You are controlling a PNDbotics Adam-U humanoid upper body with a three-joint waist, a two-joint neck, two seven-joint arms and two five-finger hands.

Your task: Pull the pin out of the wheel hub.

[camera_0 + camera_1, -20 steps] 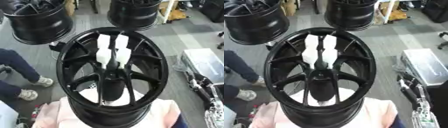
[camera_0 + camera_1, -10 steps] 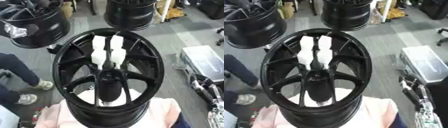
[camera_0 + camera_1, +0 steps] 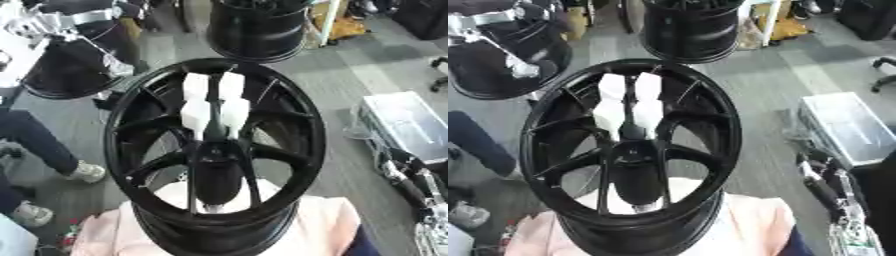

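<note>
Black wheel hub (image 3: 215, 155) is sitting on pink cloth (image 3: 324, 225) right below you. A black centre pin is showing; white blocks (image 3: 213, 102) are lying behind the spokes. Your right hand (image 3: 833, 192) is idling low right, fingers unreadable. You're still approaching: reach for the centre.

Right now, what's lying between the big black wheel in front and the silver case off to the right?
Only a strip of bare grey floor separates the wheel hub from the silver case. The left eye view shows this best.
</note>
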